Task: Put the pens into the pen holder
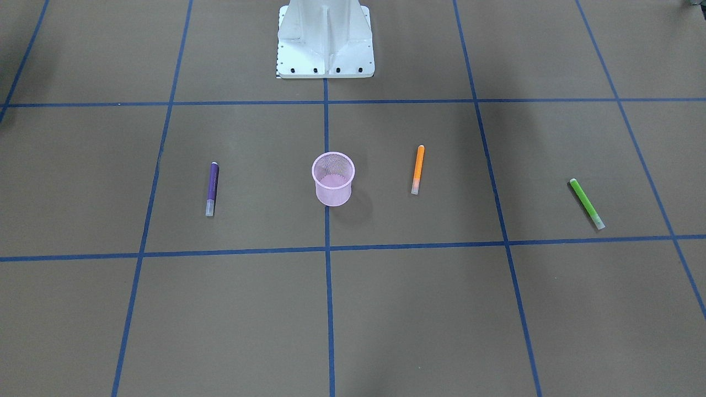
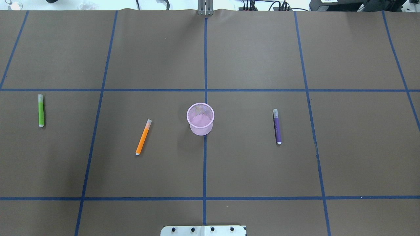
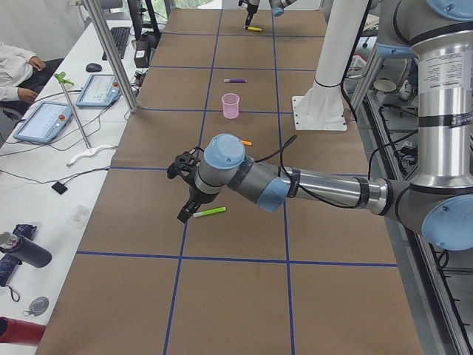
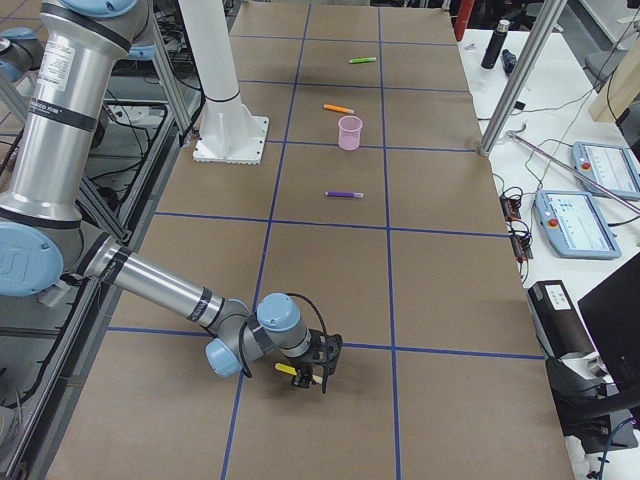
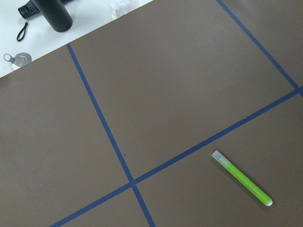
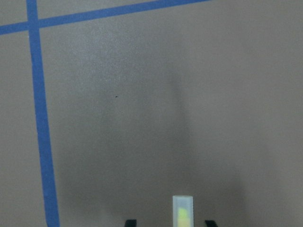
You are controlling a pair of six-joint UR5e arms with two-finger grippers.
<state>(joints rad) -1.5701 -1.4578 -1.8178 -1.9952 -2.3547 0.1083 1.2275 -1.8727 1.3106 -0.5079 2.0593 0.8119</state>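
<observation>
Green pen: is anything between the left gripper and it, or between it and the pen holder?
Nothing visible lies between the left gripper and the green pen. The orange pen lies flat roughly between the green pen and the pink mesh pen holder; a lifted carry should probably clear it.

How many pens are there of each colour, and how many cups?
purple pen: 1
orange pen: 1
green pen: 1
yellow pen: 1
pink cup: 1
Total: 5 things, made up of 4 pens and 1 cup.
</observation>
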